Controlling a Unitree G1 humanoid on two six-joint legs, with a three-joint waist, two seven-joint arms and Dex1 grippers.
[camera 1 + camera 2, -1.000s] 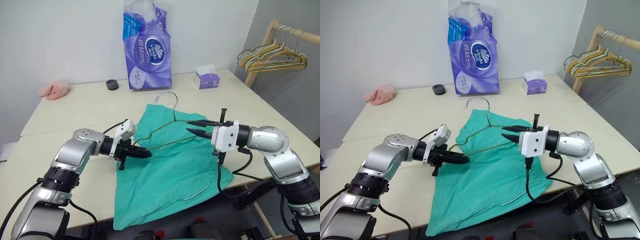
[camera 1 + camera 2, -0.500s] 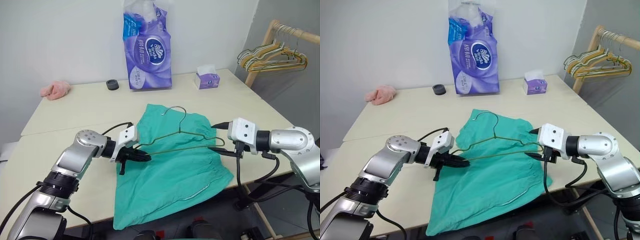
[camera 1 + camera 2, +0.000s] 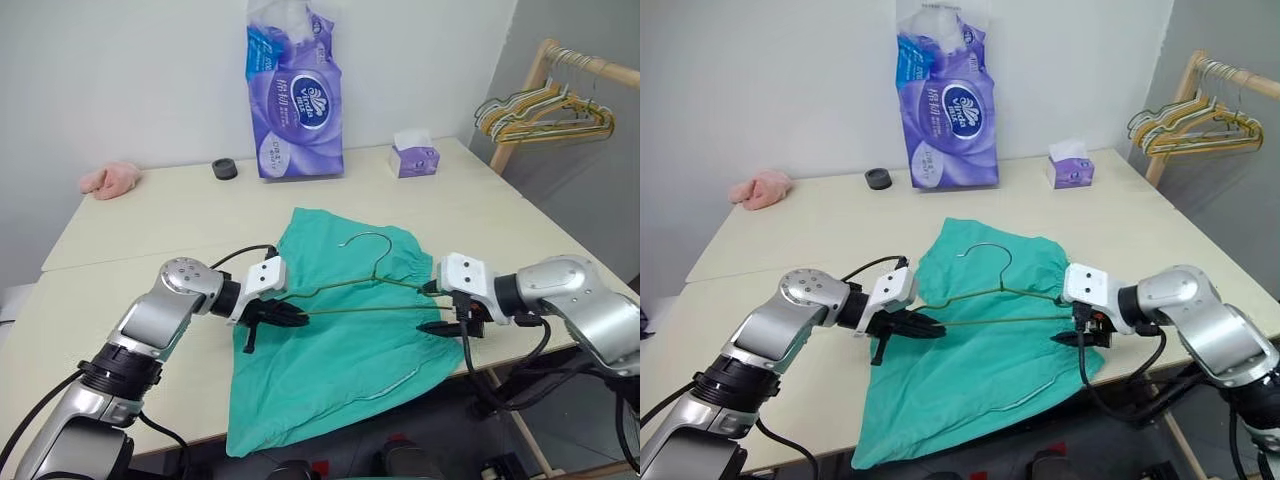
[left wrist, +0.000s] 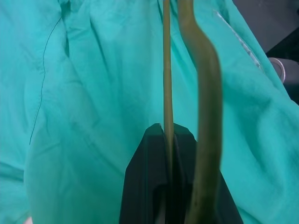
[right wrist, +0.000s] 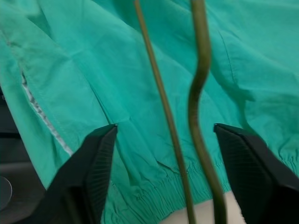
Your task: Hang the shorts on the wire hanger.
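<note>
A: From the head camera, what is there to count?

B: One pair of shorts [image 3: 345, 330] spread on the table [image 3: 150, 230], one wire hanger [image 3: 365, 290] held above it, one purple tissue pack [image 3: 295, 95], one small tissue box [image 3: 414, 158], one pink cloth [image 3: 110, 178], one black ring [image 3: 225, 168], and a bunch of hangers [image 3: 540, 110] on the rack at the right.

A: And the grippers?

B: The left gripper [image 3: 290, 316] is pinched on the hanger's left end. The right gripper [image 3: 436, 305] sits at the hanger's right end with its fingers spread, the wire passing between them.

A: The left wrist camera?

B: Black fingers [image 4: 147, 182] pressed together on the thin lower wire, teal cloth behind.

A: The right wrist camera?

B: Two fingers [image 5: 91, 172] stand wide apart, both wires running between them without touching either.

A: Anything different from a second ago?

B: The right gripper has dropped lower at the hanger's right corner, and the hook now stands up over the waistband.
</note>
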